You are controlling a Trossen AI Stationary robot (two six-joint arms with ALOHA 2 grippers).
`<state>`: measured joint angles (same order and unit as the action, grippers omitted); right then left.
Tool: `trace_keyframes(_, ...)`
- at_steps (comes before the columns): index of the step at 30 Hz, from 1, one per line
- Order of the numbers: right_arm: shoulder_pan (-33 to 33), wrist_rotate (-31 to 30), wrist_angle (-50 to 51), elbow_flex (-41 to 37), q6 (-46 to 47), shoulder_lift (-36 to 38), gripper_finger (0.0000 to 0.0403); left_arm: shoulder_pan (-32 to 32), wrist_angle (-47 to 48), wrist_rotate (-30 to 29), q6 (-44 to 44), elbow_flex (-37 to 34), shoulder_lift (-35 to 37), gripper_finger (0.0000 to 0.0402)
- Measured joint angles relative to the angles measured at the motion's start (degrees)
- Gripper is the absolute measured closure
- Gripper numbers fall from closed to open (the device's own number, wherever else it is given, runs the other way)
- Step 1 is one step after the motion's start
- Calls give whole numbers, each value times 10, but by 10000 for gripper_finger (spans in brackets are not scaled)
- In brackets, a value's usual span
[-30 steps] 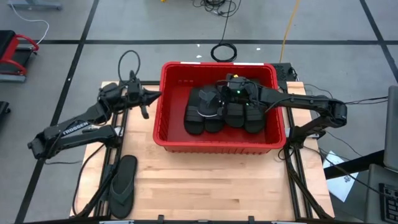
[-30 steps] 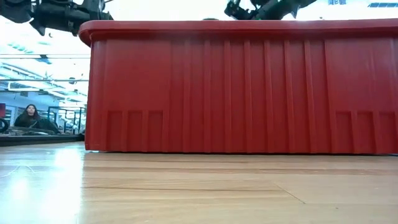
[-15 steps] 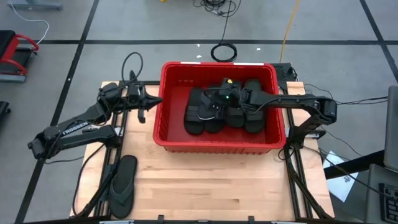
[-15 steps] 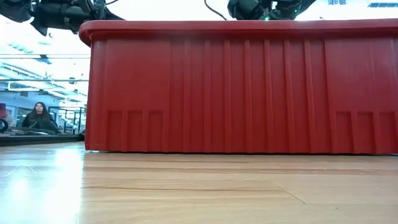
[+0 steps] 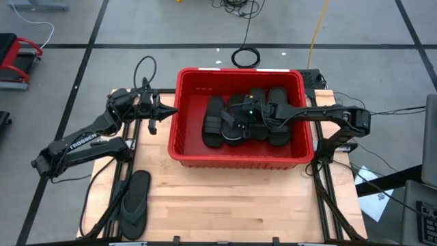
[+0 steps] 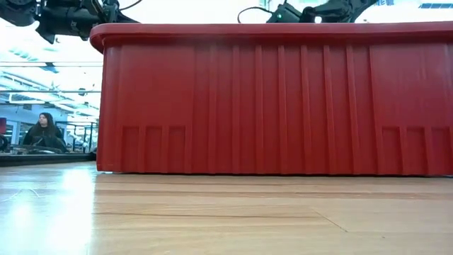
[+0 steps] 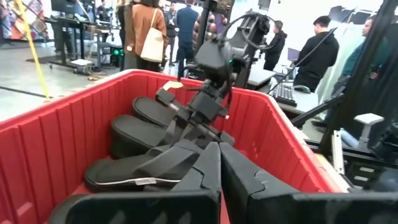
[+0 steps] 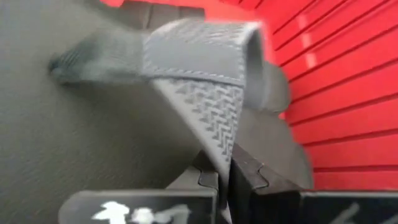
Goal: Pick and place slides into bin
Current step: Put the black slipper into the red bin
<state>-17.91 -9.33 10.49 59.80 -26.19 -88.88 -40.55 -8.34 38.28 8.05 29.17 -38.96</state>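
Wooden table (image 5: 225, 198): carries red bin (image 5: 198, 154); one flip-flop (image 5: 134, 203) lies outside, near the front left corner.
Right gripper (image 5: 240, 121): inside bin, jaws pinched on a slide's strap (image 8: 205, 62).
Left gripper (image 5: 156, 113): closed, empty, beside the bin's left wall.
Risk: strap may snag on release, dragging slides (image 5: 246, 119) askew.

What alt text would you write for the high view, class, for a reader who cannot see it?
The right hand reaches among black slides lined up in a red bin on a wooden table. The left hand waits outside the bin's left wall, and one flip-flop lies at the table's front-left edge.
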Motion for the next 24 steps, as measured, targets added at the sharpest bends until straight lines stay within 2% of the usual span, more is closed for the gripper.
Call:
trace_keyframes(6,-4,23,-42,-49,-32,4,403,-7,0,13,11,0,0,400)
trace_keyframes(13,-7,22,-36,-57,-115,4,403,-7,0,25,29,0,0,401)
trace_keyframes(24,-18,26,-10,-57,-58,4,403,-7,2,25,41,0,0,397)
